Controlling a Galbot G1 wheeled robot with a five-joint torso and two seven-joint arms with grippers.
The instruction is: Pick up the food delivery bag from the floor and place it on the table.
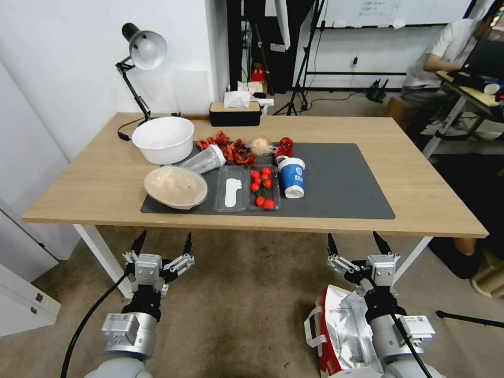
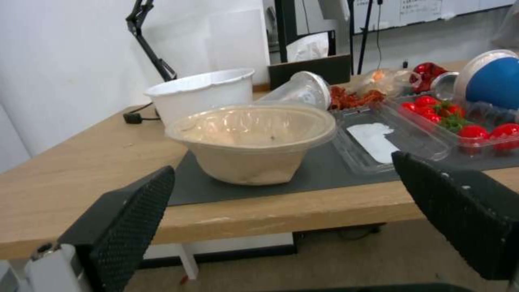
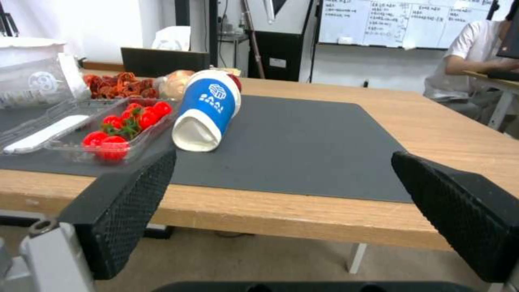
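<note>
The large boxy white-and-red food delivery bag with silver foil lining [image 1: 341, 331] sits on the brownish-grey carpeted floor [image 1: 236, 310], in front of the long light-wood counter [image 1: 94, 184] and partly under our right arm. Our right gripper [image 1: 359, 242] hovers just beyond the bag toward the counter, fingers spread wide and empty; our left gripper [image 1: 163, 242] hangs well to the bag's left, fingers likewise spread. We judge the grasp not yet begun: we should lower the right gripper toward a white strap handle [image 1: 313, 326] and lift high enough to clear the counter edge. The bare stretch of dark grey mat [image 1: 346, 184] looks the safest landing. The tipped blue paper cup [image 3: 208, 109] carries a white logo and lettering that we cannot read.
</note>
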